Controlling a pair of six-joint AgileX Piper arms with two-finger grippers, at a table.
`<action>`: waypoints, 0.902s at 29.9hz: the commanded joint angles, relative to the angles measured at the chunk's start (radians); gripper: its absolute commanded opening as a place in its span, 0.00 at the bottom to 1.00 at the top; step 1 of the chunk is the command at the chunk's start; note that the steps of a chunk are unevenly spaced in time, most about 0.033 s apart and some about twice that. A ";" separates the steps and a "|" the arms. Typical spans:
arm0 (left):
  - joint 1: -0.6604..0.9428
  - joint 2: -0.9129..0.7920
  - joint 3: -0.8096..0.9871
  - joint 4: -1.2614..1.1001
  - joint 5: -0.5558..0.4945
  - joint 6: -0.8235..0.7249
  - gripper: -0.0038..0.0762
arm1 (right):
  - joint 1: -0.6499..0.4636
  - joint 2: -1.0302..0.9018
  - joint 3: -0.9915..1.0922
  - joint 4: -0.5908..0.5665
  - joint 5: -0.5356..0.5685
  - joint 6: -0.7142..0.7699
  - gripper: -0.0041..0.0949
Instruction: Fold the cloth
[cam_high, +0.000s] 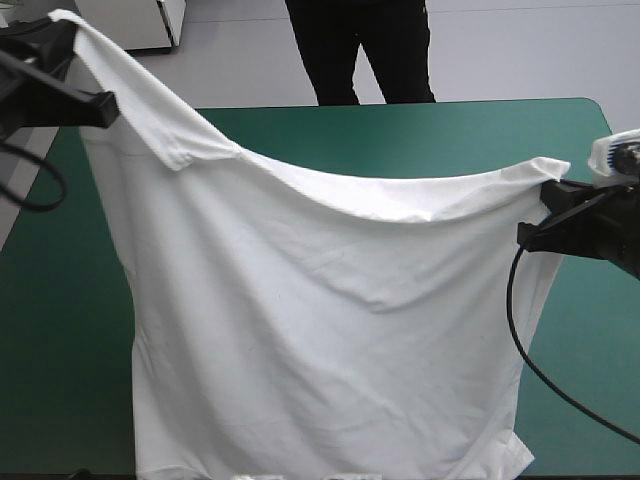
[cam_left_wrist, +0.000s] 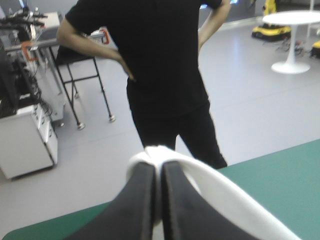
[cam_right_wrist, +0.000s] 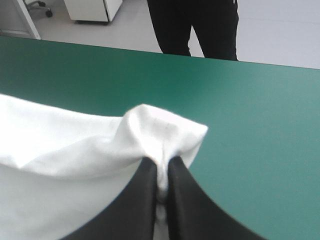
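- High view: the T-shirt (cam_high: 320, 330) hangs lifted as one wide white sheet between both arms, over the table (cam_high: 450, 130) with its teal-green cover. The lower hem drops toward the near edge; I cannot tell whether it touches the cover.
- Up high at the far left corner, the left gripper (cam_high: 70, 35) has its black fingers pinched nearly together on a corner of the fabric. The left wrist view shows a white fold wrapped over the tips.
- Lower, near the table's right edge, the right gripper (cam_high: 548, 195) is clamped on the opposite corner, with cloth bunched between the tips in the right wrist view.
- The top edge sags in a curve between the two grips; a folded-over flap hangs just below the left one.
- Step, as I judge it: spreading. The shirt is not yet laid flat and no fold is made.
- The next move calls for levelling the grips, taking up the sag, then lowering the sheet evenly onto the cover, both pinches holding until the fabric rests.
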 joint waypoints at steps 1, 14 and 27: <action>-0.001 0.096 -0.011 0.109 -0.107 -0.060 0.04 | 0.004 0.054 0.028 -0.047 -0.157 -0.001 0.02; 0.064 0.448 -0.014 0.150 -0.309 -0.160 0.04 | 0.002 0.454 0.034 -0.160 -0.359 0.026 0.02; 0.191 0.603 -0.036 0.019 -0.571 -0.160 0.04 | -0.046 0.711 -0.150 -0.161 -0.447 0.044 0.02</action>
